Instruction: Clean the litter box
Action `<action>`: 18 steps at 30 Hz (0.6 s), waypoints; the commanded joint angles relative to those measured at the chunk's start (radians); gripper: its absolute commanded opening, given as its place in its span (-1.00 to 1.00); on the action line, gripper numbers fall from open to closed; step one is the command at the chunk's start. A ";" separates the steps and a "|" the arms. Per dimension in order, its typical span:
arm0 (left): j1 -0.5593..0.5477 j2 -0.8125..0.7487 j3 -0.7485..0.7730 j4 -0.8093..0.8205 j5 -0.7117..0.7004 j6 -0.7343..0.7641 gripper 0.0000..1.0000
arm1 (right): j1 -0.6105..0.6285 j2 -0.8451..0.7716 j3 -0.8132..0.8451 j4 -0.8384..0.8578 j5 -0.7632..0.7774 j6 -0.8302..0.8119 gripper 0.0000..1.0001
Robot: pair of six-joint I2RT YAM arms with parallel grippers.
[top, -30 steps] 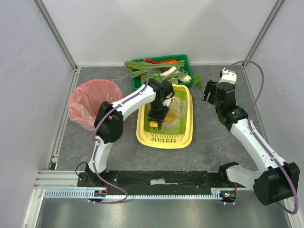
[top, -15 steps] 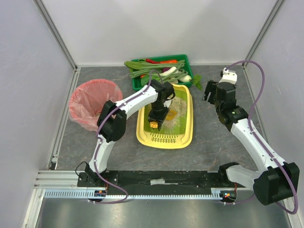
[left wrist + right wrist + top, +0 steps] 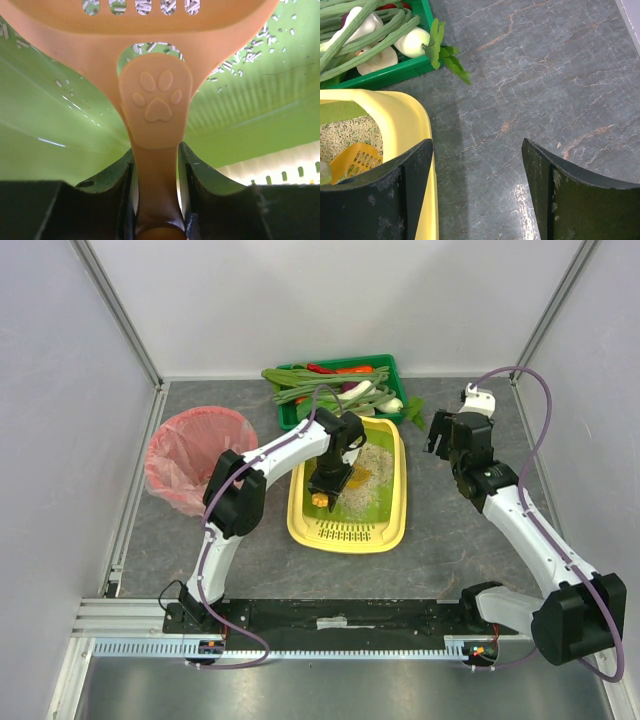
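Litter box point(image 3: 345, 545) lies under left jaws clamping scoop point(image 3: 155, 100); right jaws apart beside it.

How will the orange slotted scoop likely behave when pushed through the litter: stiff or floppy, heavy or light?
Probably stiff: the orange scoop looks like thick moulded plastic, its handle straight in the left pincer. Likely light: its blade is slotted. It might twist, since the handle looks smooth.

Left jaws clamped (right jaws spread)
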 commanded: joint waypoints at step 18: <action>0.017 -0.016 -0.054 0.224 -0.072 0.122 -0.96 | -0.007 0.082 0.120 0.042 0.005 0.016 0.60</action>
